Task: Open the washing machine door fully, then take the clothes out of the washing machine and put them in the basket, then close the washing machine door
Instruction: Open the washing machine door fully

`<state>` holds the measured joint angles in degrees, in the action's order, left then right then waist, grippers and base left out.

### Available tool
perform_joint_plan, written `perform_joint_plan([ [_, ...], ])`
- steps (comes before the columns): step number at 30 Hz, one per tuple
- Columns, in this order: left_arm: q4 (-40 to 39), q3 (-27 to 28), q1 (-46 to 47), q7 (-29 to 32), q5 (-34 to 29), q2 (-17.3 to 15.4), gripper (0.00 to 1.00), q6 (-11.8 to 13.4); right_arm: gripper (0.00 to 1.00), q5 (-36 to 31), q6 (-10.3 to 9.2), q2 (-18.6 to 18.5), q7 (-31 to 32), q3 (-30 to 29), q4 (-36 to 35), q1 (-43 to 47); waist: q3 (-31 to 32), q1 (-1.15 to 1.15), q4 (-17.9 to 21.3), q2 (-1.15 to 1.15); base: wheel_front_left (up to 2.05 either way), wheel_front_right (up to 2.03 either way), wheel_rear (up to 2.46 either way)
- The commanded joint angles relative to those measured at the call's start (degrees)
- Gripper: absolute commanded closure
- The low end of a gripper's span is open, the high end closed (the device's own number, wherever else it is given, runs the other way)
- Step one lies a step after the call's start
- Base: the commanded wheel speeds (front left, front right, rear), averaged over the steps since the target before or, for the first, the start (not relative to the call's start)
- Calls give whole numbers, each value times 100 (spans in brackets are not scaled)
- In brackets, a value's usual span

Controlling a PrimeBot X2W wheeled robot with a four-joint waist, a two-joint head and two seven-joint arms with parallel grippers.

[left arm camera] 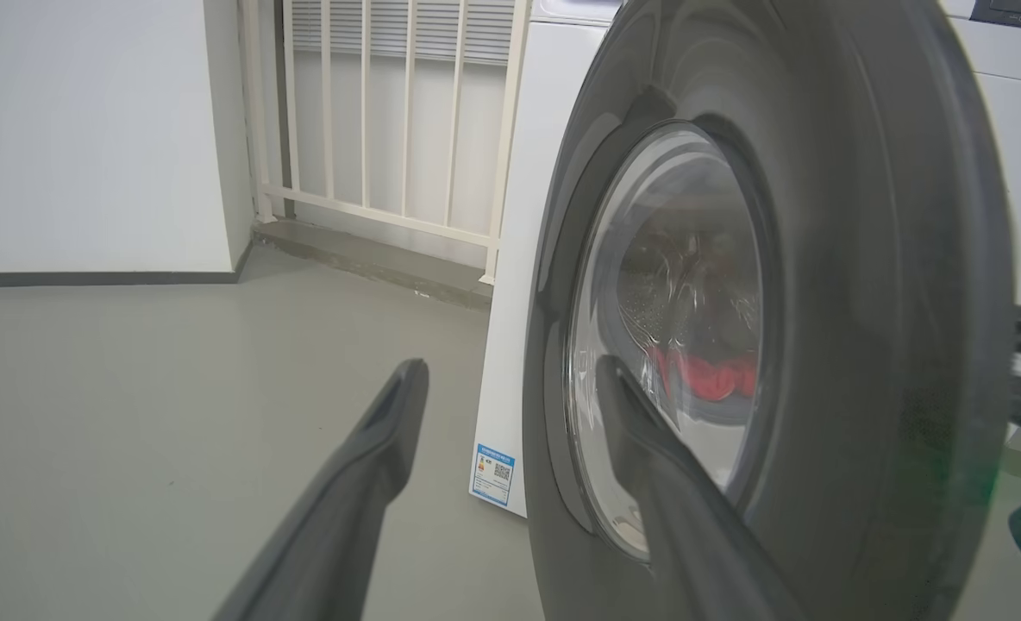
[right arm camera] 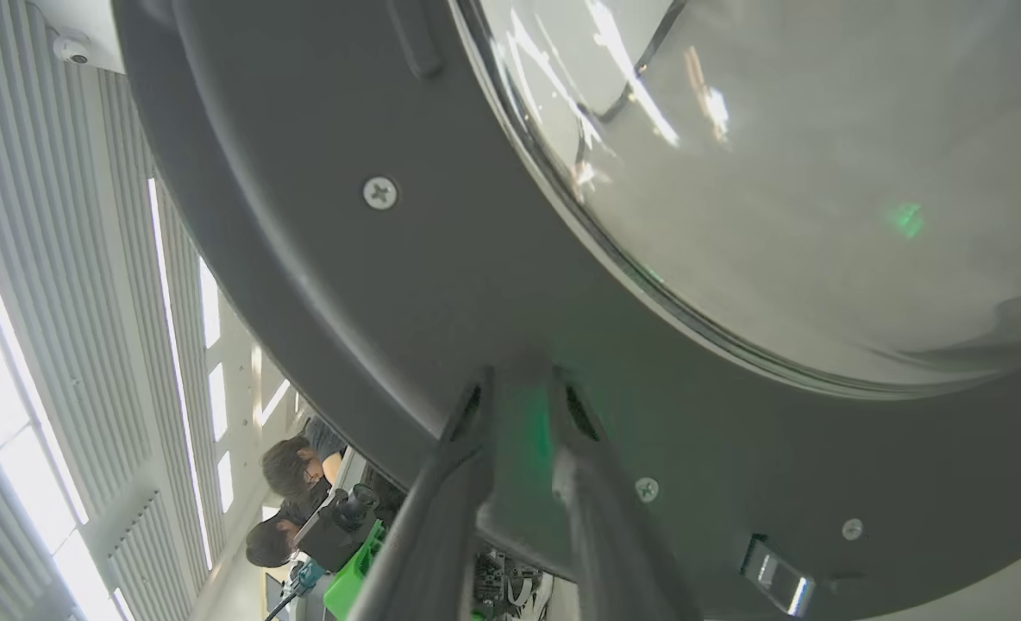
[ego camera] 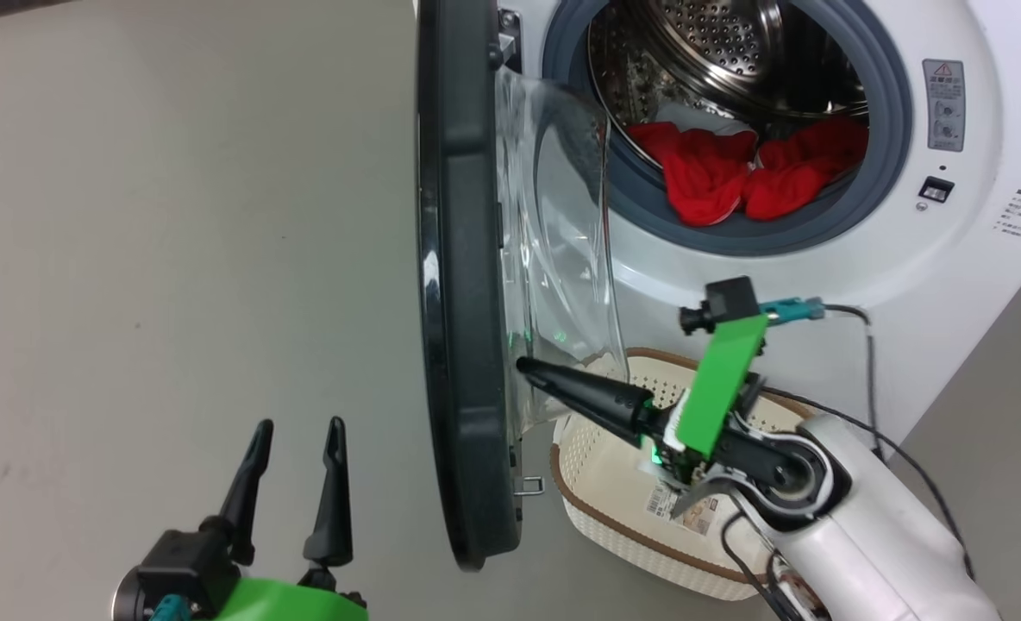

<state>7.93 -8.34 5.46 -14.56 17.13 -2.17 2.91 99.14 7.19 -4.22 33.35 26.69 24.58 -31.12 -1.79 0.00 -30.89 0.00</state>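
Note:
The washing machine (ego camera: 950, 259) has its door (ego camera: 459, 259) swung open, edge-on to the head view, glass bowl (ego camera: 562, 216) facing the drum. Red clothes (ego camera: 735, 177) lie in the drum's mouth; through the glass the clothes (left arm camera: 704, 375) show dimly. The basket (ego camera: 597, 483) stands on the floor below the opening. My right gripper (ego camera: 523, 364) points at the door's inner side, low on the rim. Its fingers sit almost together, tips against the black rim, right gripper (right arm camera: 519, 375) holding nothing. My left gripper (ego camera: 300, 424) hangs open on the door's outer side; its left gripper (left arm camera: 510, 366) fingers are short of the door's (left arm camera: 864, 259) edge.
Grey floor spreads left of the door. A white railing (left arm camera: 390, 129) and a wall stand beyond the machine's side, which bears a blue label (left arm camera: 493, 474). A black cable (ego camera: 868, 371) runs along my right forearm. Two people (right arm camera: 291, 466) sit in the background.

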Motion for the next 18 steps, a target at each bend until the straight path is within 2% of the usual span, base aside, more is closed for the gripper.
perform_joint_plan([
  [1, -101, 222, 4, -44, -76, -71, 0, -64, 0, -204, 30, 9, -165, -17, -236, 81, 33, 0, 26, 0, 0, 0, 0],
  [5, -60, 255, -12, -44, -102, -71, 0, -126, 0, -1065, 30, -285, -979, -71, -542, 323, 88, 0, 61, 0, 0, 0, 0],
  [6, -51, 276, -9, -44, -131, -71, 0, -140, 0, -1604, 30, -456, -1591, -42, -637, 457, 117, 0, 78, 0, 0, 0, 0],
  [10, -46, 280, -1, -44, -155, -71, 0, -174, 0, -2559, 30, -753, -2757, 138, -641, 673, 163, 0, 101, 0, 0, 0, 0],
  [15, -44, 295, -9, -44, -226, -71, 0, -221, 0, -3763, 30, -1027, -4170, 393, -248, 828, 233, 0, 135, 0, 0, 0, 0],
  [18, -49, 337, -21, -44, -268, -71, 0, -251, 0, -4474, 30, -1064, -4693, 351, 76, 852, 255, 0, 195, 0, 0, 0, 0],
])
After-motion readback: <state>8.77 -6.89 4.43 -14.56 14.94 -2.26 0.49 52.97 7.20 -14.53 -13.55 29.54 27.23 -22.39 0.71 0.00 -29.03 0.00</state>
